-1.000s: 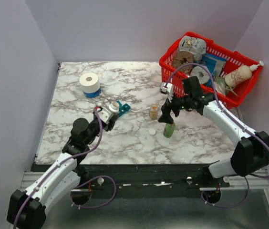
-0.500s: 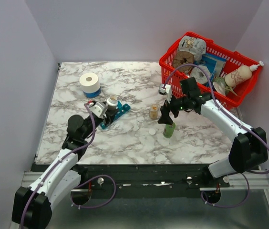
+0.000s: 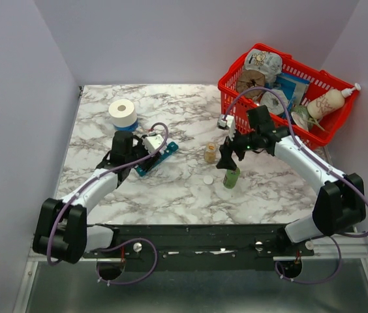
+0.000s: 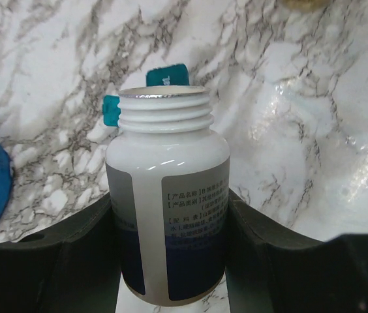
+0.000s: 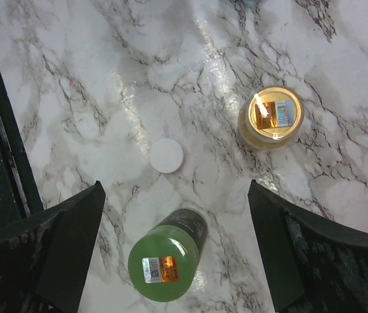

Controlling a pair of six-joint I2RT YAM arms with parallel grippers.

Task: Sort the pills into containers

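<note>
— What have the left gripper (image 4: pixel 168 222) fingers (image 4: pixel 83 225) got?
— They are clamped on either side of an uncapped white pill bottle (image 4: pixel 168 163), mid-frame. The teal pill organiser (image 4: pixel 168 75) peeks out behind its neck. Overhead, it lies left of centre on the marble table (image 3: pixel 184 104).
— And the right gripper (image 5: pixel 177 225)?
— Spread wide, holding nothing. A green bottle (image 5: pixel 166 264) stands at lower centre between its fingers, a loose white cap (image 5: pixel 167 155) just above it, and an amber bottle (image 5: pixel 271 117) at upper right.

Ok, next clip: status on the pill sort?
Left gripper shut on uncapped white bottle, mouth toward pill organiser. Right gripper open above green bottle. Loose cap, amber bottle nearby, nothing blocking.
</note>
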